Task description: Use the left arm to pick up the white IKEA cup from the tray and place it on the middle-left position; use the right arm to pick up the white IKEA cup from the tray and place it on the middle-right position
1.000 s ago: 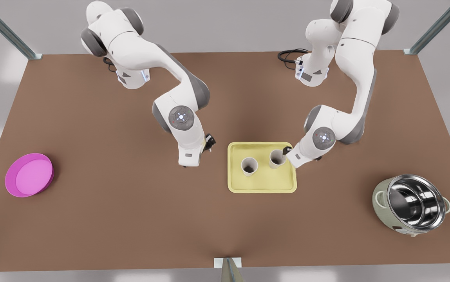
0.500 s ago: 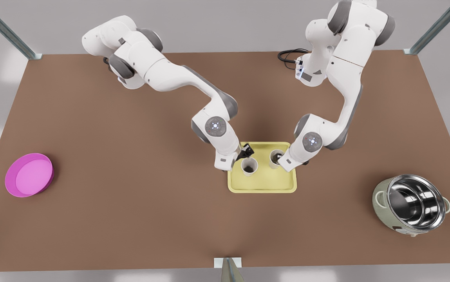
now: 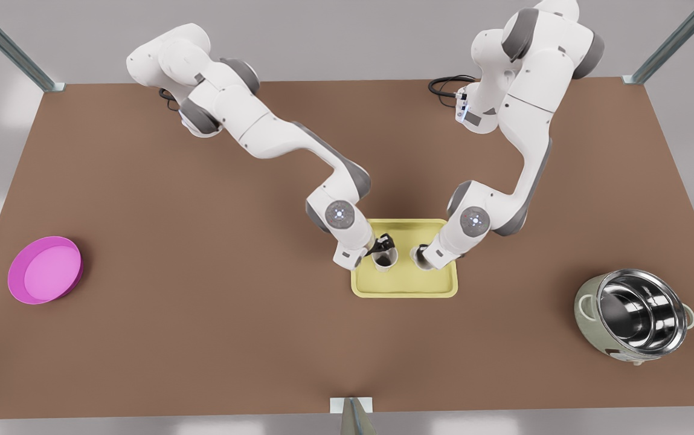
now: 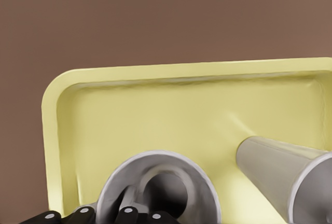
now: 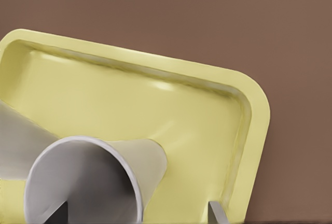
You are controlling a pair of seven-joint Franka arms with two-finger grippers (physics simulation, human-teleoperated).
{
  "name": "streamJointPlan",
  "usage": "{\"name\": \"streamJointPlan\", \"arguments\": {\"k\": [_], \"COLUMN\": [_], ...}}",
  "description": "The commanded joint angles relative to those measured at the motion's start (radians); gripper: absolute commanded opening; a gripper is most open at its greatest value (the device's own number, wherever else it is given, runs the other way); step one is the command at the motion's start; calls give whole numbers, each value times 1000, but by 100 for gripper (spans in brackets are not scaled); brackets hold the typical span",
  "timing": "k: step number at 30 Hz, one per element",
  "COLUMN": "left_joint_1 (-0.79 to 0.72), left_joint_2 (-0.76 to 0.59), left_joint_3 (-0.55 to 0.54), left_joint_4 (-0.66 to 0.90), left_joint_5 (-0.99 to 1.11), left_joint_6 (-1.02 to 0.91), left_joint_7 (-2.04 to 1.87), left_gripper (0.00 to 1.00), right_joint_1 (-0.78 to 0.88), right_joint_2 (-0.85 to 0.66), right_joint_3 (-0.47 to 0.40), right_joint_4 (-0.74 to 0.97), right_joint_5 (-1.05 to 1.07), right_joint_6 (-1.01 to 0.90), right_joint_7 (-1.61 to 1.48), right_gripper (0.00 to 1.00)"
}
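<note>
Step in hand: grasping both cups, neither lifted yet. Both stand upright on the tray (image 3: 404,291), mid-worktop (image 3: 202,338), side by side and apart.

Left gripper (image 3: 382,244) is at the left cup (image 3: 386,260), i.e. the one on the front view's left. The left wrist view has one finger inside the cup (image 4: 171,182) and one outside. The fingers (image 4: 83,214) look pressed onto the cup wall w/ almost no gap, so I judge a rim pinch.

Right gripper (image 5: 136,213) is at the right cup (image 3: 417,258), whose top is partly hidden by the hand in the front view. In the right wrist view its fingers (image 5: 215,212) are spread wide, one looks inside the cup (image 5: 88,182), the other well outside over tray floor. No contact that I can see.

To do it well: right needs to close on the wall before any lift. Then lift both straight up, clear of the low tray rim, before going sideways. Thin-wall pinch is prob. prone to tilting, so keep wrists steady and slow. Cups are close, so take left outward to bare worktop left of tray and right outward to the right, so the arms don't cross.
</note>
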Motion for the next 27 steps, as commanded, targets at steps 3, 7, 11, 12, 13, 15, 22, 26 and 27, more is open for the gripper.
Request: {"name": "streamJointPlan", "arguments": {"k": [3, 7, 11, 12, 13, 15, 22, 26, 27], "left_joint_1": [1, 7, 161, 205, 237, 296, 342, 340, 340], "left_joint_2": [-5, -12, -28, -22, -12, 41, 129, 130, 130], "left_joint_3": [0, 1, 55, 55, 60, 60, 77, 77, 77], "left_joint_4": [10, 96, 280, 288, 288, 286, 197, 197, 197], "left_joint_5": [0, 3, -3, 9, 53, 59, 179, 179, 179], "left_joint_6": [-7, -159, -374, -358, -279, -122, 277, 277, 277], "left_joint_7": [-60, -65, 67, 96, 99, 121, 153, 153, 153], "left_gripper": [18, 9, 9, 9, 9, 9, 9, 9, 18], "right_joint_1": [8, 16, 16, 16, 14, 14, -161, -533, -587], "right_joint_2": [20, 34, 33, 30, 27, 16, -210, -271, -268], "right_joint_3": [-1, -7, -7, -9, -7, -7, -41, -27, -27], "right_joint_4": [0, 2, 2, 3, 3, 5, 2, -4, -4], "right_joint_5": [52, 49, 58, 66, 67, 69, 53, 49, -23], "right_joint_6": [12, 15, 6, -5, -11, -18, -420, -626, -626], "right_joint_7": [180, 180, 181, 181, 183, 183, -53, -622, -717], "right_gripper": [100, 81, 28, 26, 26, 19, 0, 0, 0]}}
